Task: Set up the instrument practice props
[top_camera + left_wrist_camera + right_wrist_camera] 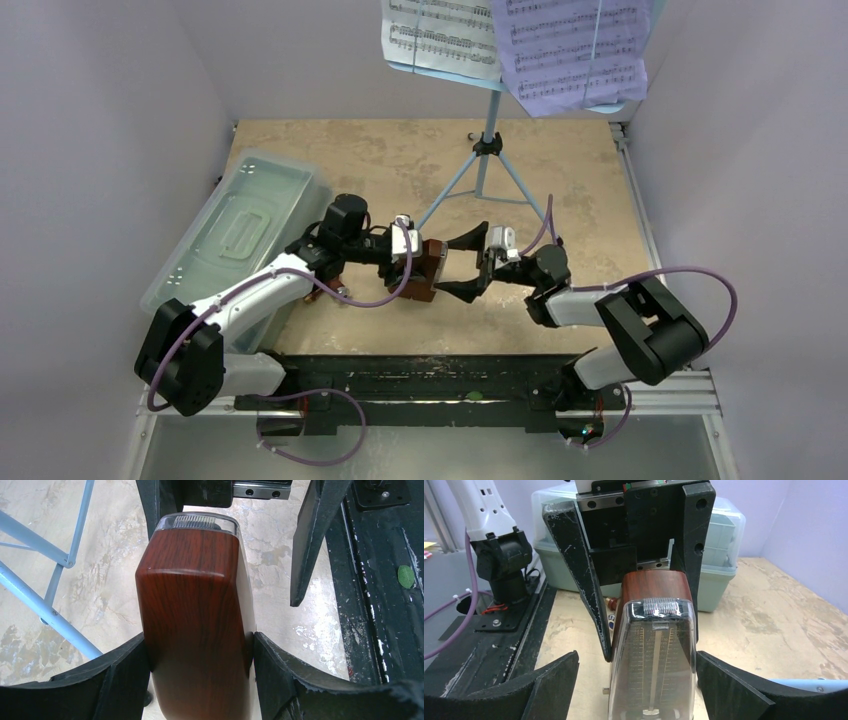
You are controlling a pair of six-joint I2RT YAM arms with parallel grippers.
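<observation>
The brown pyramid metronome (pixel 428 272) stands upright in the middle of the table, between both grippers. My left gripper (pixel 412 258) is shut on its wooden body, and both fingers press its sides in the left wrist view (pixel 200 640). My right gripper (pixel 467 264) is open around the clear cover (pixel 654 660), with a gap on one side only. The light-blue music stand (pixel 487 150) stands behind. It holds a white page (pixel 440 40) and a lilac page (pixel 570 50).
The large clear lidded box (pixel 240 235) lies at the left, beside my left arm, and shows behind the left gripper in the right wrist view (pixel 724 540). The stand's legs (pixel 30 600) spread just beyond the metronome. The black base rail (pixel 420 375) runs along the near edge.
</observation>
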